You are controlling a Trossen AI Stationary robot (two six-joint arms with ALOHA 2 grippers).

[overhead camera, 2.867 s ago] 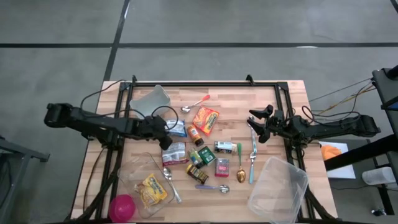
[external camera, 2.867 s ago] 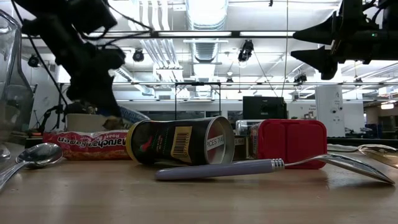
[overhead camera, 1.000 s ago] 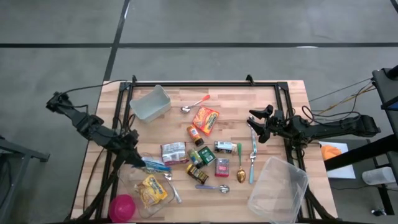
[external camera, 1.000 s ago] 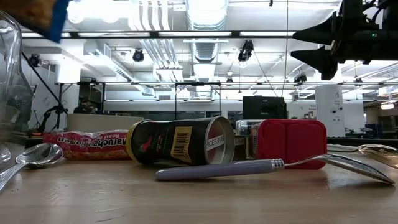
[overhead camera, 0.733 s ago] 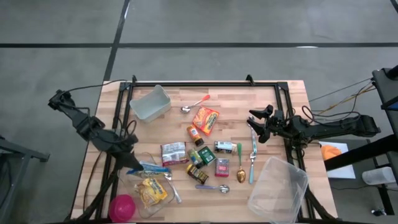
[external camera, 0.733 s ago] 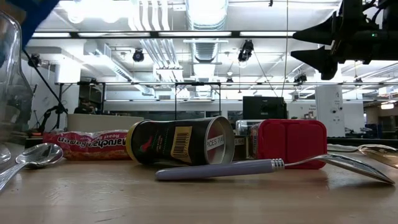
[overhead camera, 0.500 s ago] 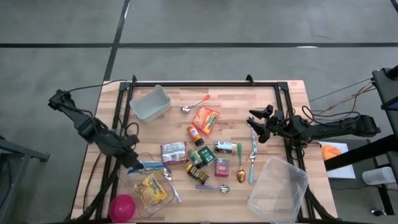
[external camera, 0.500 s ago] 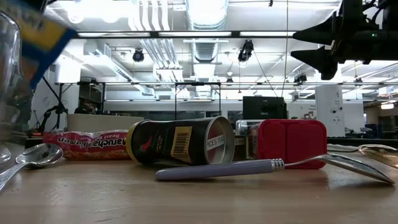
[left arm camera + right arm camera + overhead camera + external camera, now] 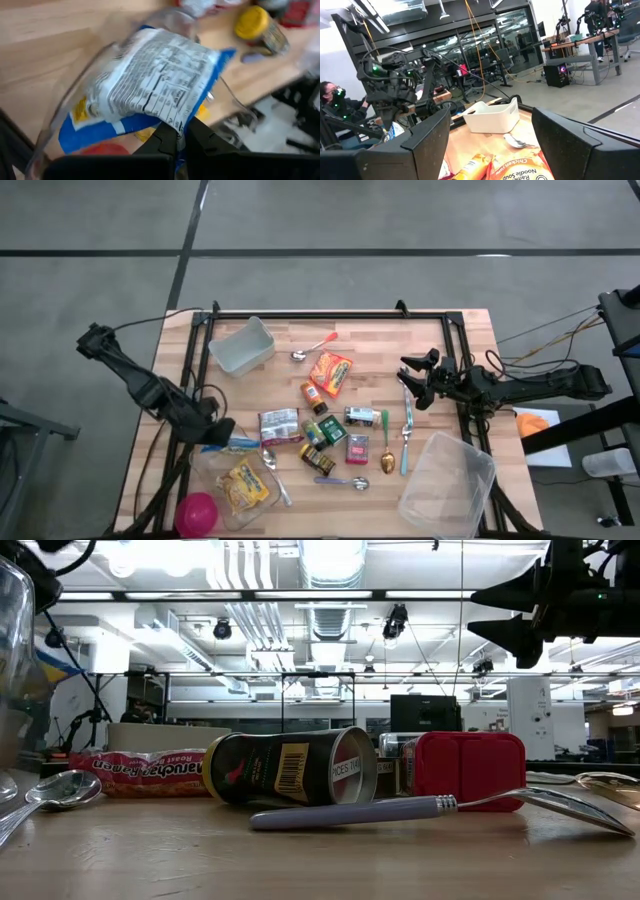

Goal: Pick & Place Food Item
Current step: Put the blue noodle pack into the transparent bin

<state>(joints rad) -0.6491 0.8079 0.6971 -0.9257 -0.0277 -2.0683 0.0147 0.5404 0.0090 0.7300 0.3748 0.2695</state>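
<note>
- My left end effector [image 9: 222, 442] has carried the blue-white snack packet [image 9: 150, 95] from beside the silver pouch [image 9: 279, 425] to over the clear container [image 9: 215, 480], clamped on it
- Release is next, I'd say
- Right end effector [image 9: 410, 380] idle, spread wide

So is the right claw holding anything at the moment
No, the right claw is open and empty in the high view, hanging over the table by the fork.

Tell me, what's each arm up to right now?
Left gripper shut on blue-and-white snack packet, over the clear container holding a yellow packet. Right gripper open, waiting at table's right. Nothing blocking the container.
</note>
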